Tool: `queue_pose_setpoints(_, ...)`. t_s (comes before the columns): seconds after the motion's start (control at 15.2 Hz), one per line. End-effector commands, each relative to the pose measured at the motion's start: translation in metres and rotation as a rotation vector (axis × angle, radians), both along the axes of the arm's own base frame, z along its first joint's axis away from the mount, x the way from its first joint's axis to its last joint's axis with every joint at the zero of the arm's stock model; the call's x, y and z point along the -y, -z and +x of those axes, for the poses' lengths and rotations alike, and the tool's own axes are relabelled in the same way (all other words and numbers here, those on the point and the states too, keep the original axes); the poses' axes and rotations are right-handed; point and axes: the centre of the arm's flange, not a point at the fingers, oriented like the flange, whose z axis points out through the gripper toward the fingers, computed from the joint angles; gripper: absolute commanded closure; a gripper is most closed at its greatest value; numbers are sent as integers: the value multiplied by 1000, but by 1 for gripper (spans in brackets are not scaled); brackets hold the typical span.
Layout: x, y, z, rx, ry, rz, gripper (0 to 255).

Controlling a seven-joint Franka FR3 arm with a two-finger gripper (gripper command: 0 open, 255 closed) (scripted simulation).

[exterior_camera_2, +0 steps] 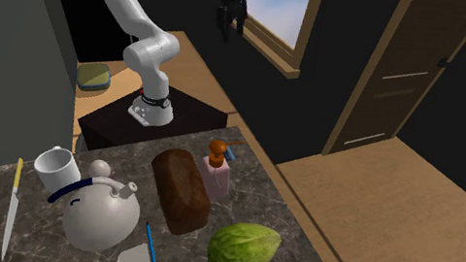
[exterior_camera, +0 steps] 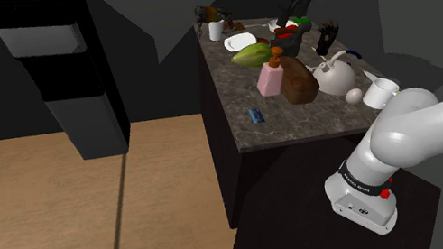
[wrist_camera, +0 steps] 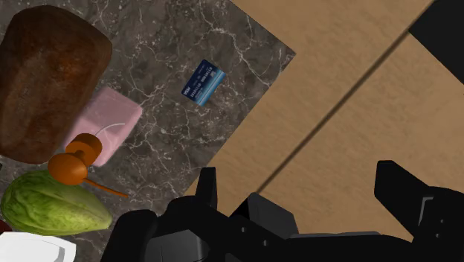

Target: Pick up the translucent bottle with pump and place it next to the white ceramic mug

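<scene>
The gripper point(wrist_camera: 297, 175) hangs high in the air, fingers wide apart and empty. Below it, the pink pump bottle point(wrist_camera: 111, 126) stands on the marble counter point(wrist_camera: 223, 45) just beside a brown loaf point(wrist_camera: 48, 82), well apart from the white mug point(exterior_camera: 379, 92).

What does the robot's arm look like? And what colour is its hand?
The arm is shiny white, built from fat rounded tubes joined by dark rings. In the shoulder view, one section wears a black band with small white lettering, and has a little red spot. The gripper is all black and blocky, with two chunky fingers.
</scene>
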Motion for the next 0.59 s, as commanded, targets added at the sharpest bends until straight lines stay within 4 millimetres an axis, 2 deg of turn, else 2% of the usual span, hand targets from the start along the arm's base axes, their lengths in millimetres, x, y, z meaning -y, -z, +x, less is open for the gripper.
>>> queue_pose_setpoints(0.0,0,0,0,0,0,0,0)
queue_pose_setpoints(0.53,83,55,50,-49,11,27,0)
